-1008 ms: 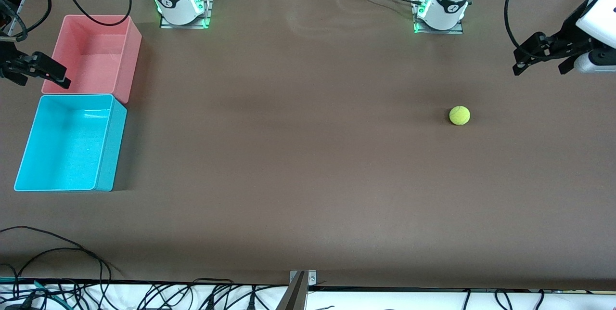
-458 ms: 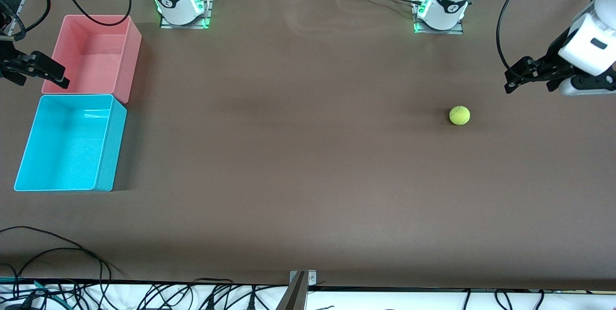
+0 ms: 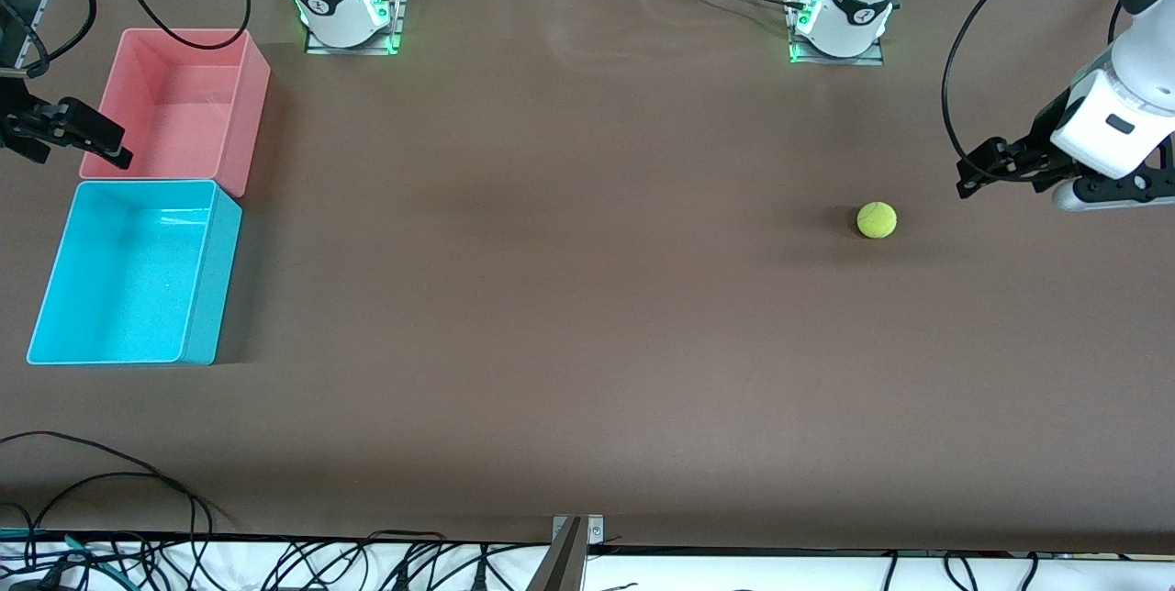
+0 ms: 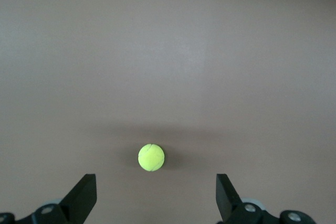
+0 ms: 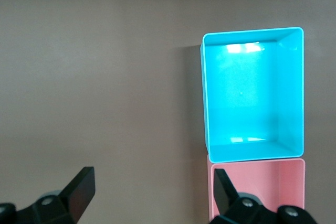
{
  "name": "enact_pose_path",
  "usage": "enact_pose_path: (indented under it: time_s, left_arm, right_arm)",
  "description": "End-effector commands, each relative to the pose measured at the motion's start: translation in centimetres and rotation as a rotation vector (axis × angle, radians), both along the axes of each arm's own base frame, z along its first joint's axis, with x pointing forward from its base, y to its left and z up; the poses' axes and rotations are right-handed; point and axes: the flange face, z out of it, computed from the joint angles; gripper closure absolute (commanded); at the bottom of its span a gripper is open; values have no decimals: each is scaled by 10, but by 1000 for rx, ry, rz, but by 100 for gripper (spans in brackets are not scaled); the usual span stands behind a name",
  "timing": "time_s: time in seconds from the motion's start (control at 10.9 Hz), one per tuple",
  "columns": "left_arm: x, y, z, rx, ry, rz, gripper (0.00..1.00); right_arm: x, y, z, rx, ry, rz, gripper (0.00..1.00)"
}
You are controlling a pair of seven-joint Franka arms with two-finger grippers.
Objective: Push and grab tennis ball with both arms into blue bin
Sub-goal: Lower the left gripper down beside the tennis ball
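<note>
Front view: tennis ball (image 3: 877, 220) sits alone on the bare desk (image 3: 569, 316) at the left arm's end, well apart from everything else. No long axis to worry about; it's round, so it will roll whichever way it gets nudged.

Key relation: the left hand (image 3: 978, 179) is still high above and to the side of the ball, out toward the desk's end from it, so the ball lies between that hand and the bins. Left wrist view agrees: ball (image 4: 151, 157) sits ahead of the hand (image 4: 156, 203), roughly centred between the two fingers (image 4: 84, 195), slightly off toward one of them. Fingers spread wide, nothing between them, no contact with the ball.

My read: left arm is by far the nearer one, so the push is its job, and the push line runs from that hand through the ball toward the right arm's end. An off-centre touch would send the ball sideways.

Blue bin (image 3: 57, 297) is at the right arm's end, well apart from the ball, nearly the whole desk between them. Pink bin (image 3: 240, 59) touches it on the side farther from the front camera.

Right hand (image 3: 87, 146) waits over the pink bin's outer edge, fingers wide, holding nothing. Right wrist view looks down on the blue bin (image 5: 203, 98), which is empty, and a strip of the pink bin (image 5: 273, 166).

Task looks barely started: ball untouched.
</note>
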Motion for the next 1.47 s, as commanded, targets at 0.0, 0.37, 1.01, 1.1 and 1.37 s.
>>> enact_pose_path:
  time_s: [0.0,0.37,1.01,1.1,1.37]
  left_arm:
    - [10,30,-34,13,17,34,0]
    - [20,42,-61,10,61,-127,0]
    - [4,63,-114,-34,140,-695,0]
    - [1,69,-123,-42,137,-788,0]
    - [-4,96,-164,-47,104,-1106,1]
  right_arm:
    - [0,-3,7,-9,-6,-2,0]
    - [0,-4,7,-9,-4,-5,0]
    - [-3,-15,14,-7,-10,-14,0]
    - [-3,-16,14,-7,-10,-16,0]
    - [-3,-17,14,-7,-12,-17,0]
